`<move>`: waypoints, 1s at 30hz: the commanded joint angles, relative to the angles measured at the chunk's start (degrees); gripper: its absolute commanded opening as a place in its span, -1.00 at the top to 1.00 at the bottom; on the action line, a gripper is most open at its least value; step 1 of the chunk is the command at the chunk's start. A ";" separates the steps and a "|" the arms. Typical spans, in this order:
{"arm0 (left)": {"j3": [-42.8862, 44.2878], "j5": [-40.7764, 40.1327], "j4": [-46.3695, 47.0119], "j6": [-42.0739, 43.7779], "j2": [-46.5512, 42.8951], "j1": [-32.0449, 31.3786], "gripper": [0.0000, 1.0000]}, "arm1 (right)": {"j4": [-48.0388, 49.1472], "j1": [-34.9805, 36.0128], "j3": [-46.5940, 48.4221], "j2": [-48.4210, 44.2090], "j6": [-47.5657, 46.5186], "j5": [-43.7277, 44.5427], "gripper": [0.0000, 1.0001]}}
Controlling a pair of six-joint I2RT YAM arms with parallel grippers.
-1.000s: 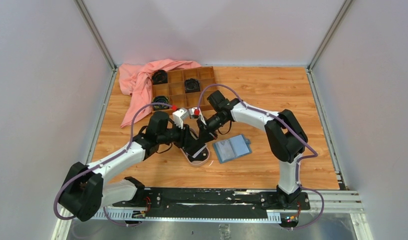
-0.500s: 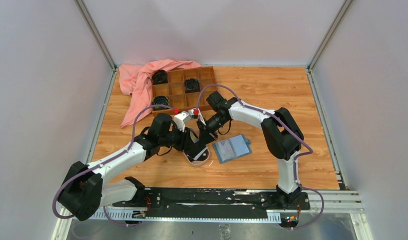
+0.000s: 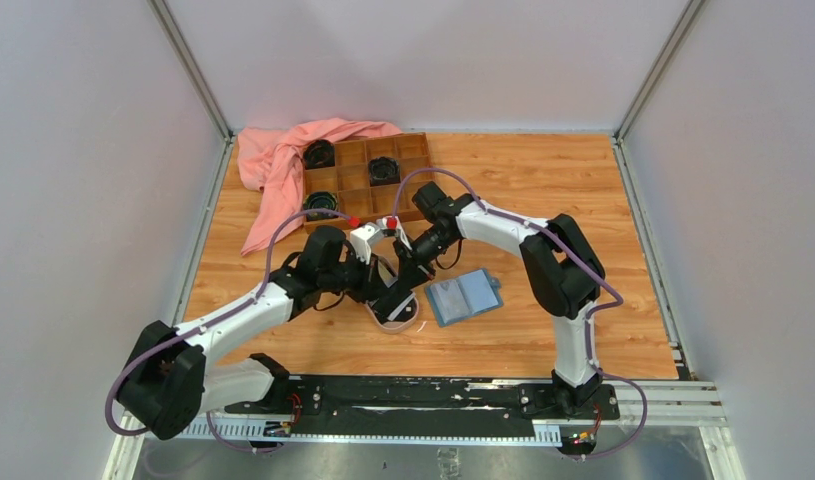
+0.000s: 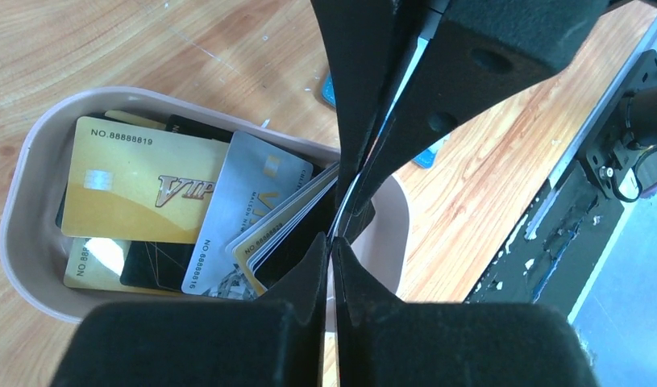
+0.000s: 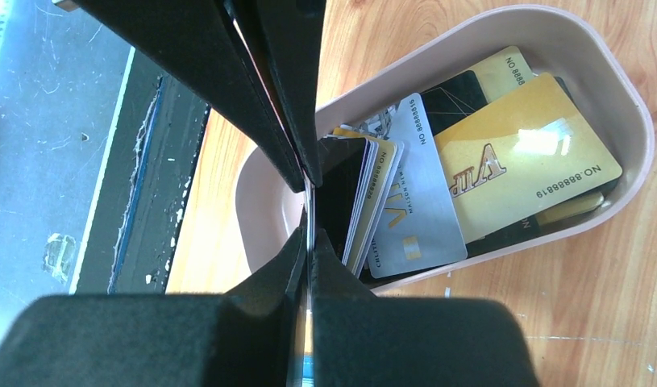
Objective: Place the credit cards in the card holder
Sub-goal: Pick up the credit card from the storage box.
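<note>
While poised tip to tip over the pink dish, found the left gripper and the right gripper both pressed narrow, apparently pinching one held card edge-on and upright between them. Saw the rest of the credit cards directly beneath the fingertips, lying flat and overlapping in that dish, with a few leaning just beside the left fingers. Spotted the card holder lying open on the wooden tabletop, near, off to the outer side of the right fingers and apart from the dish. Judged the cards light, stiff yet springy, glossy and slick, too flat to lift from on top. Reckoned the short edge the place to grip, pads on both faces, firmly enough to stop pivoting. Expected slipping or twisting in any two-handed exchange, and bending against a tight slot.
</note>
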 commanded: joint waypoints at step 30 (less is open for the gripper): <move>-1.15 -2.44 -0.31 -4.80 -15.11 -0.39 1.00 | -6.17 -3.80 4.13 -6.87 -1.17 1.91 -0.51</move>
